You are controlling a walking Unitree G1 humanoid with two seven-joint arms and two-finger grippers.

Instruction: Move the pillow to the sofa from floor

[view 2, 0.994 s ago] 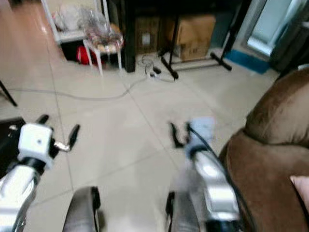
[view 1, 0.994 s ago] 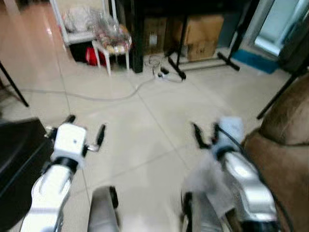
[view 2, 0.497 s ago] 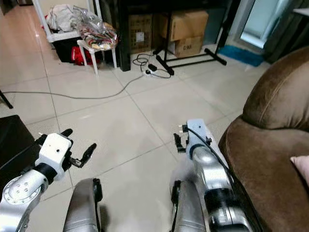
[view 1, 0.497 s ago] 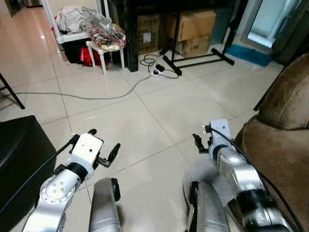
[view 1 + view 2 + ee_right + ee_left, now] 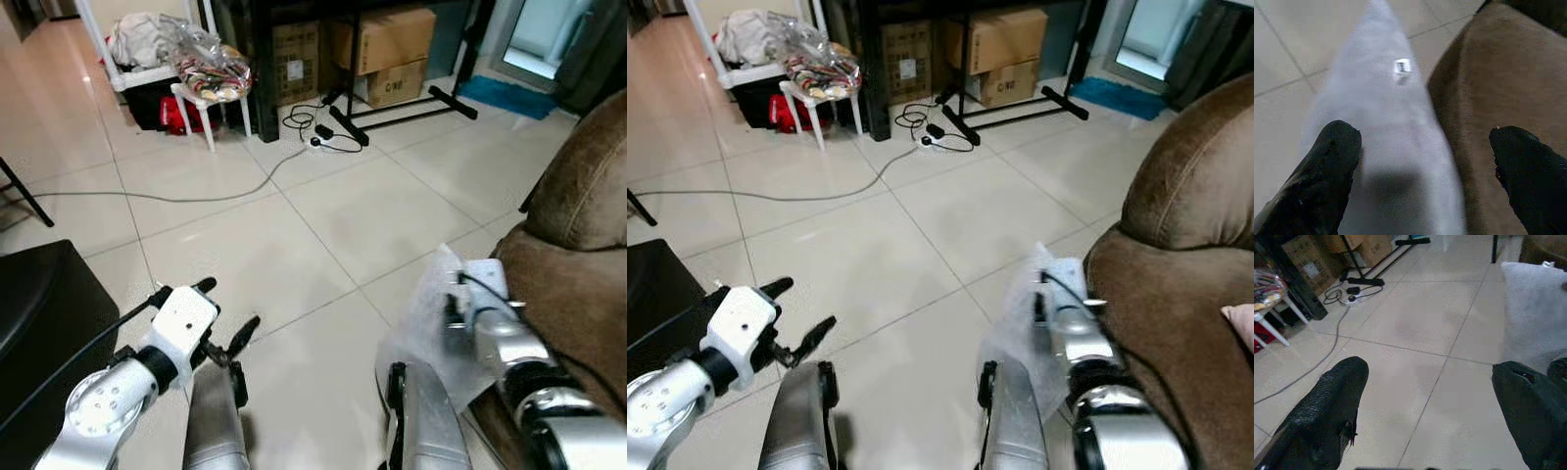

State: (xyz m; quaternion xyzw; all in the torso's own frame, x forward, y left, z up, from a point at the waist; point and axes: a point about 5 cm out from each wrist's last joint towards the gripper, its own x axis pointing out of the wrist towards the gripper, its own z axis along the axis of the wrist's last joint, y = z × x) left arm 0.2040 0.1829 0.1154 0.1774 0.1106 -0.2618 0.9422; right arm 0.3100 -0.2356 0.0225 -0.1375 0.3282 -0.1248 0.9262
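Observation:
The pillow (image 5: pixel 431 318) is pale grey and stands on the tiled floor against the front of the brown sofa (image 5: pixel 578 225). My right gripper (image 5: pixel 1425 134) hangs open right over it, one finger on the floor side and one on the sofa side. In the right wrist view a small label shows on the pillow (image 5: pixel 1386 127), and the sofa (image 5: pixel 1493 88) is just beside it. My left gripper (image 5: pixel 227 308) is open low over bare tiles, holding nothing. The left wrist view catches the pillow (image 5: pixel 1533 318) off to one side.
A black box (image 5: pixel 39 313) stands close on my left. Further ahead are a white stool (image 5: pixel 216 93) piled with bags, a grey cable (image 5: pixel 196 196) across the floor, cardboard boxes (image 5: pixel 392 44) and black stand legs (image 5: pixel 392 116). Something pink (image 5: pixel 1241 325) lies on the sofa seat.
The view has steadied and shifted a little. My right arm has swung down and toward the sofa, so its gripper now sits over the pillow. The left gripper has dropped slightly.

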